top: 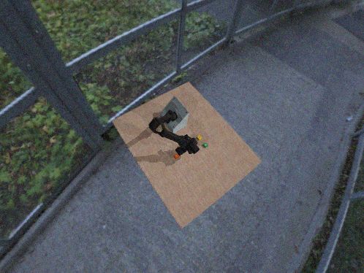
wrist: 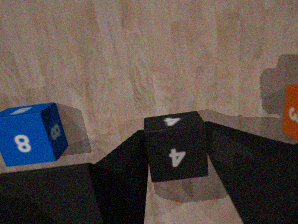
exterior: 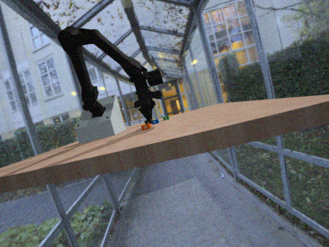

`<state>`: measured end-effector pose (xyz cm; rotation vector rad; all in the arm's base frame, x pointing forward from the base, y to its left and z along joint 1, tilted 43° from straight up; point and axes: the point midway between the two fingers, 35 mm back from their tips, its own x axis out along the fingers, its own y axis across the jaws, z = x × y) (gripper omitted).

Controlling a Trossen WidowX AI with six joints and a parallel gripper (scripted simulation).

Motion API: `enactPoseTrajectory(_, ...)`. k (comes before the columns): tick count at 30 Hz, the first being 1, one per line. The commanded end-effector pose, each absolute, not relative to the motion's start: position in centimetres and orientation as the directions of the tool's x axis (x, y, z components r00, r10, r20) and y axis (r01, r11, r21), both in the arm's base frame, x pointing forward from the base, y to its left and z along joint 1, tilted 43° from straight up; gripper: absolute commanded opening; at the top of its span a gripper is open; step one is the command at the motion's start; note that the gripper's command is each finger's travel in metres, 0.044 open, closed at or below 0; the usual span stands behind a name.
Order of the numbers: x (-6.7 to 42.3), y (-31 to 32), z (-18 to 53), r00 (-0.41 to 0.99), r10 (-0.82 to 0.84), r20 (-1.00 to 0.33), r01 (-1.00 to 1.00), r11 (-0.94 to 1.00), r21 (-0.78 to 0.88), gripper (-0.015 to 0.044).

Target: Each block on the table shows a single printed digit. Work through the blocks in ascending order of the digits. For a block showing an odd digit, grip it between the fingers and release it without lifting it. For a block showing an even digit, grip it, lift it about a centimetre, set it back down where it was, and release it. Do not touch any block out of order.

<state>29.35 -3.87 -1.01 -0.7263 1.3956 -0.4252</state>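
One black block (wrist: 175,146) marked 4 (pincer (wrist: 172,175) clamping it), blue block (wrist: 31,135) marked 8

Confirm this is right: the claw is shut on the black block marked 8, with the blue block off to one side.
One detail is wrong. In the wrist view, the black block held in the claw shows a 4, not an 8. The 8 is on the blue block off to one side.

Black block (wrist: 175,146), white 4, clamped between the end effector (wrist: 170,172) fingers, shadow beneath. Blue 8 block (wrist: 30,135) to one side, orange block (wrist: 290,112) opposite; yellow (top: 199,137) and green (top: 205,144) blocks beyond.
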Motion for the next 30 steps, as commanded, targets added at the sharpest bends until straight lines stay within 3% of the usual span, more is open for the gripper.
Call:
enactPoseTrajectory(1,29.4,-3.8,-0.8,0.156,-0.665,-0.730,-0.138,0.717,-0.683,0.0120)
enactPoseTrajectory(28,29.6,-4.8,-1.9,0.156,-0.666,-0.730,-0.138,0.717,-0.683,0.0120)
enactPoseTrajectory(30,29.6,-4.8,-1.9,0.156,-0.666,-0.730,-0.138,0.717,-0.683,0.0172)
